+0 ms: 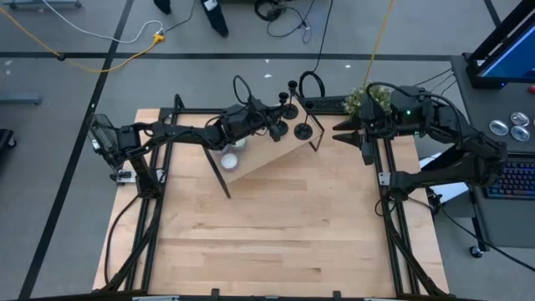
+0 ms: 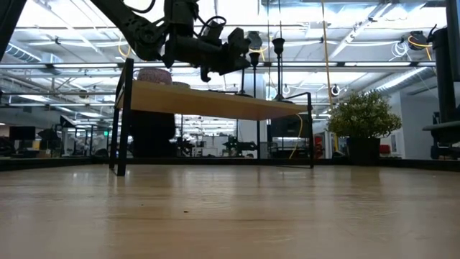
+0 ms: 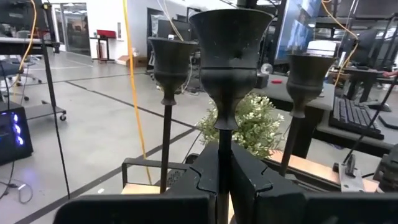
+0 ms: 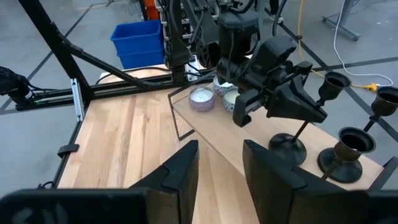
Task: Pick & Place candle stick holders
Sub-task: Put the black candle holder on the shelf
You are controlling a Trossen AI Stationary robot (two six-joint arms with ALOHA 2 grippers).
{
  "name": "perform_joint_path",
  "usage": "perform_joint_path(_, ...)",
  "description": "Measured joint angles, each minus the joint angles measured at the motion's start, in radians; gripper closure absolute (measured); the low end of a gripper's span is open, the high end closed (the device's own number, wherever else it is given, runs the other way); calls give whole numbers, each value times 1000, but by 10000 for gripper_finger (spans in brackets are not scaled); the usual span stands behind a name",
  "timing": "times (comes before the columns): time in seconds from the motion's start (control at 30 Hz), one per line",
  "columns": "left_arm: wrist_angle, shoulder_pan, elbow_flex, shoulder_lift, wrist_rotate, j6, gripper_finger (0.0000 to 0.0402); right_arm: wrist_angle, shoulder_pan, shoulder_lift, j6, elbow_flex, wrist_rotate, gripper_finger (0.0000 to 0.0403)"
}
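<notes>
1. Gripping is under way: the left gripper (image 3: 222,180) has its fingers closed on the thin stem of the nearest candle holder (image 3: 229,56), seen centre frame in the left wrist view.
2. All three candle holders stand on the small raised shelf (image 1: 267,160) at upper centre of the overhead view; the held one (image 4: 287,148) sits at the left gripper's fingertips in the right wrist view, with a second holder (image 4: 343,155) and a third holder (image 4: 384,102) just beside it.
3. The right gripper (image 4: 220,167) waits at upper right of the overhead view, fingers apart and empty.
4. Three tealight cups (image 4: 202,98) sit near the left arm on the shelf.
5. Recommendation: open the fingers and release the holder standing on the shelf; avoid sideways drift that could topple the neighbours.
</notes>
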Motion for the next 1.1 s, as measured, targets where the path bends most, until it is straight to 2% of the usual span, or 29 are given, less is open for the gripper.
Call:
perform_joint_path(0.6,-43,0,0,-1,9,-20,388,6,0,0,0,0,0,287)
perform_joint_path(1.1,-100,0,0,0,5,-30,367,6,0,0,-1,0,-3,287)
